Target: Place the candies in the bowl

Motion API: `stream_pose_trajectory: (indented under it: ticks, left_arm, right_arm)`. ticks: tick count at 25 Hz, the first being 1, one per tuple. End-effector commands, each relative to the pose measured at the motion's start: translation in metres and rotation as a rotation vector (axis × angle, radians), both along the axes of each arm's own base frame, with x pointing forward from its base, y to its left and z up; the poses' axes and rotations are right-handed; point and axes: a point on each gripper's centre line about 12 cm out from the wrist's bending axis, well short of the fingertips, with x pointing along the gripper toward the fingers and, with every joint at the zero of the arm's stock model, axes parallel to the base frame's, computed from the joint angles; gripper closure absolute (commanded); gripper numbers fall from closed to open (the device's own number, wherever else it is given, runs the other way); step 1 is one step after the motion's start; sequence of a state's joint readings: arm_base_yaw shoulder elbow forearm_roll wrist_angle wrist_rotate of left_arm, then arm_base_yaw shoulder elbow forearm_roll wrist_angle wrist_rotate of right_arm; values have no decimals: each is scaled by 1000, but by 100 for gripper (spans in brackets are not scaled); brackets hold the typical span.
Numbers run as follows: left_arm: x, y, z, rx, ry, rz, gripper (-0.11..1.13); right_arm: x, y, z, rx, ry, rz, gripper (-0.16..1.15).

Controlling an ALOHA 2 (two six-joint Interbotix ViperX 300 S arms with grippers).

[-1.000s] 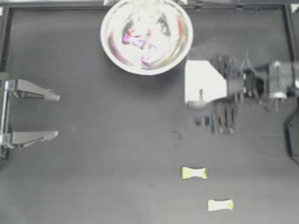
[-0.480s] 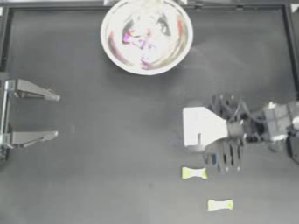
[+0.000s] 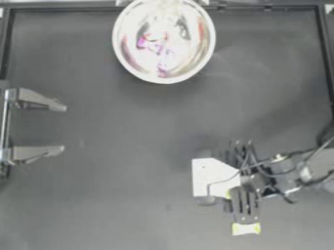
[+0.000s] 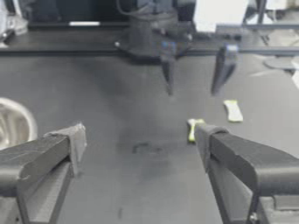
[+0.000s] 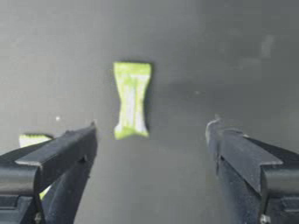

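The shiny bowl [image 3: 163, 73] stands at the table's far middle, with purple-pink and red-and-white candies [image 3: 155, 47] lying inside. My right gripper [image 3: 240, 183] hangs open over the near right area, pointing down. In the right wrist view a yellow-green candy [image 5: 132, 99] lies on the table just ahead of the open right gripper [image 5: 153, 129], untouched. A second yellow-green candy [image 3: 246, 228] lies closer to the front edge; the wrist view shows it [image 5: 32, 140] partly behind one jaw. My left gripper [image 3: 62, 127] is parked open at the left edge.
The left wrist view looks across the dark table at both yellow-green candies [image 4: 194, 129] [image 4: 233, 110], the right arm's fingers [image 4: 169, 76] above them and the bowl's rim [image 4: 13, 124]. A raised black border [image 3: 163, 7] frames the table.
The right arm has swung from beside the bowl toward the front of the table and come down over the yellow-green candies, jaws open. The left arm has stayed still.
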State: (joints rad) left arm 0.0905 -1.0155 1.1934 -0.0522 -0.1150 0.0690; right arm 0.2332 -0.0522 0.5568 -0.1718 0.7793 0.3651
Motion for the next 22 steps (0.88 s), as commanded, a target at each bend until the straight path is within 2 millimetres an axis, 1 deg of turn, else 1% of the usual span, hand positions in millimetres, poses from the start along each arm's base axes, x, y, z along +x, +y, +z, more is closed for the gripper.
stream_pose_trajectory:
  ticks: [1,6,11,16,22]
  left_arm:
    - [1,0,8,1,-25,2,-1]
    - [1,0,8,1,-23,2,-1]
    - [1,0,7,1,-22,2,-1]
    - [1,0,7,1,-22,2,-1]
    - [1,0,7,1,-22,2,-1]
  right_arm:
    - [5,2,-4,11,-18,-11,-2]
    - [3,-1,-21,17,6,-59,-2]
    - [5,-2,-28,49,-37,-80,-2]
    - [6,-3,-42,44,-12,-93,-2]
    - [10,-2,-52,47,-11,-87,-2]
